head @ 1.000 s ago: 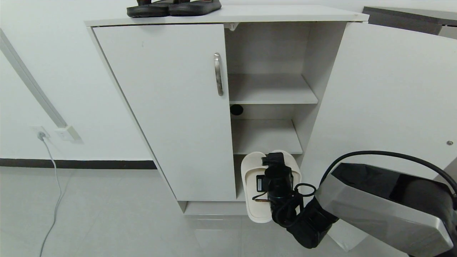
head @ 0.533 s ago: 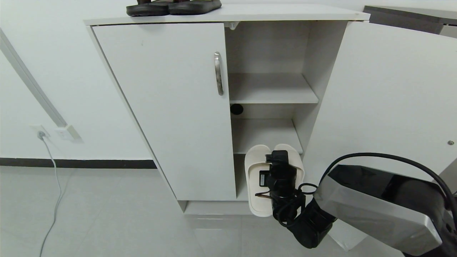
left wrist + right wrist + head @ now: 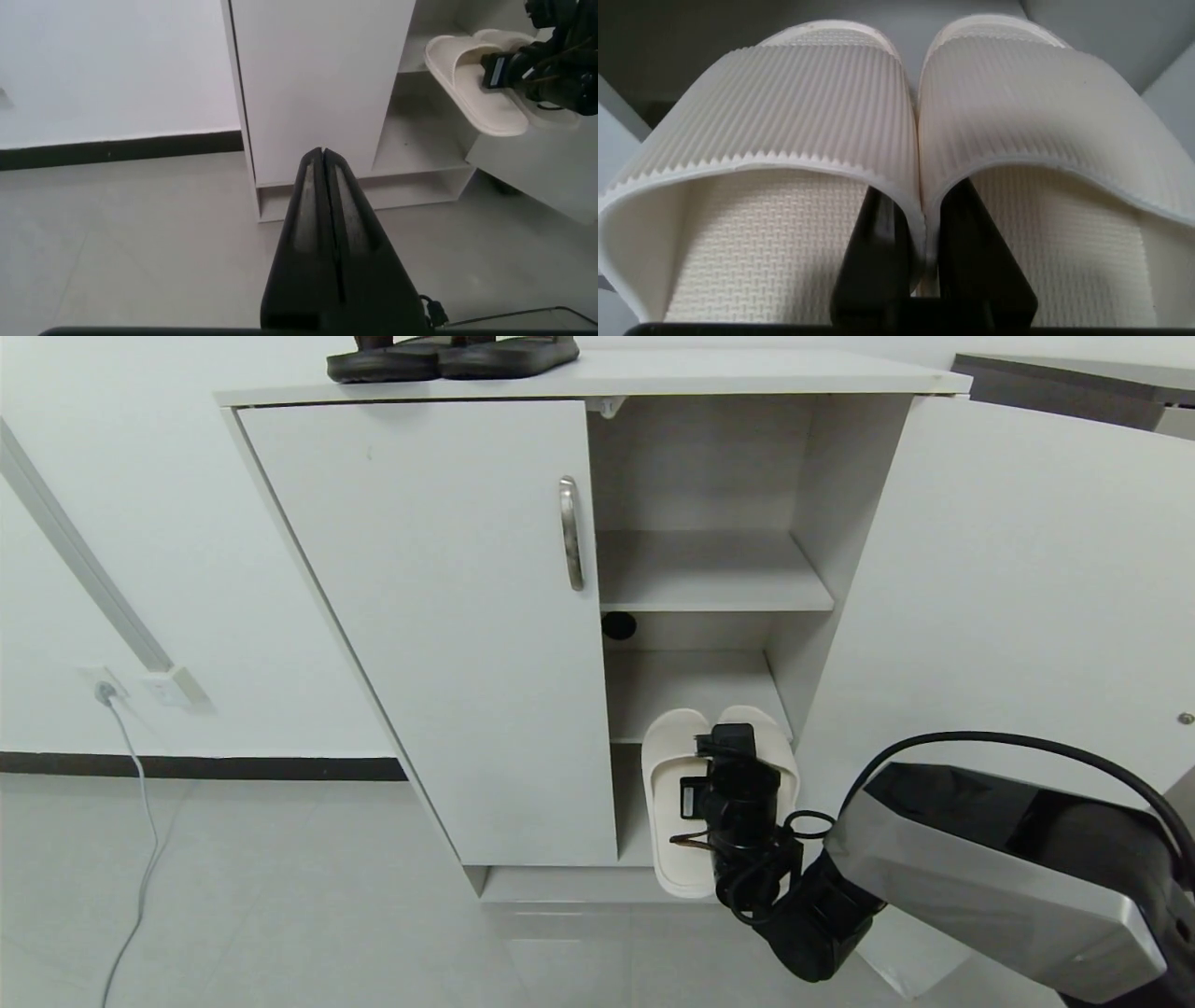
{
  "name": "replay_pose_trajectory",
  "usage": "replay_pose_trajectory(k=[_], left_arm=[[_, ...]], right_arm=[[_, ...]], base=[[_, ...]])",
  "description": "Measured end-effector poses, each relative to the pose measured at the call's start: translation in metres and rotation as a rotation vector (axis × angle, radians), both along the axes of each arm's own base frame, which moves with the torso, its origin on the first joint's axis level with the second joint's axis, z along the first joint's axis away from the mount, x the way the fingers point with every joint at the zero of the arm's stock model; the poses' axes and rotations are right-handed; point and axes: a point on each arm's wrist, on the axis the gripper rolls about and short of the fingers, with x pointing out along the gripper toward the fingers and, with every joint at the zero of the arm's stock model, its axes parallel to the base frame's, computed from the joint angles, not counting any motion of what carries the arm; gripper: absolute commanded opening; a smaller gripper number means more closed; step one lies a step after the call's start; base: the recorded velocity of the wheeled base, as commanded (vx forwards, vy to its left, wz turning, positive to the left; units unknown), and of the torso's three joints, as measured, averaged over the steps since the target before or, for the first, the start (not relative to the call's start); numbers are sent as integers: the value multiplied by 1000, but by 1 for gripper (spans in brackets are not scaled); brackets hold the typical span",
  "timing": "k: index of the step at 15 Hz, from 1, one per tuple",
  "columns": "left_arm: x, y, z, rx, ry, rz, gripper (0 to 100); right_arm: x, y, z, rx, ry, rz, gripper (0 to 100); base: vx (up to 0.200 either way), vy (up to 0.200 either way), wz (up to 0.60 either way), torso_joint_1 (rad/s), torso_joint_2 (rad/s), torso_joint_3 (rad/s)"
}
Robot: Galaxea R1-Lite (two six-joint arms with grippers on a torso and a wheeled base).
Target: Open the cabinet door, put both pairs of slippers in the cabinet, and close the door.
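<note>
Cabinet state?
— Right door wide open, left door closed.
Slippers?
— White slippers at middle compartment mouth, toes inward, heels sticking out past the front edge. right gripper clenched on their inner walls. Black slippers on cabinet top.
Left gripper?
— Fingers pressed together, empty, over floor, apart from cabinet.

Cream slippers with ribbed straps, black slippers, seemingly plain, white cabinet, silvery handle.
</note>
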Motion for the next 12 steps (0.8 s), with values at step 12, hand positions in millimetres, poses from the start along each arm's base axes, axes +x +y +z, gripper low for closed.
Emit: replay_pose_trajectory(k=[12], left_arm=[[0, 0, 0, -1, 0, 1, 0]], right_arm=[[4, 1, -2, -32, 3, 70, 0]], base=[[100, 0, 0, 3, 1, 1]])
